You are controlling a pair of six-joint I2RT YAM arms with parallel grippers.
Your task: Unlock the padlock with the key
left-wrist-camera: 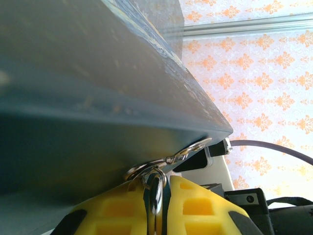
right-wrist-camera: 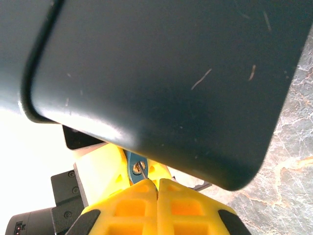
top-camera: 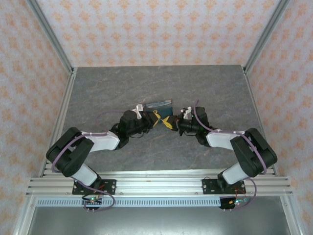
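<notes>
Nearest you, your right gripper [right-wrist-camera: 157, 185] is pinched tight on the thin key [right-wrist-camera: 145, 175], whose tip meets the padlock [right-wrist-camera: 131, 166]. Your left gripper [left-wrist-camera: 156, 190] is clamped on that padlock from the other side. Just beyond them the box [top-camera: 159, 104] rests on the desk [top-camera: 122, 83]; you cannot see what is inside.

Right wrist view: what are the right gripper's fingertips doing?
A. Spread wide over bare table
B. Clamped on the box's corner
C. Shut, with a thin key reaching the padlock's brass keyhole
C: the right gripper is shut and the key runs from it to the blue padlock.
</notes>
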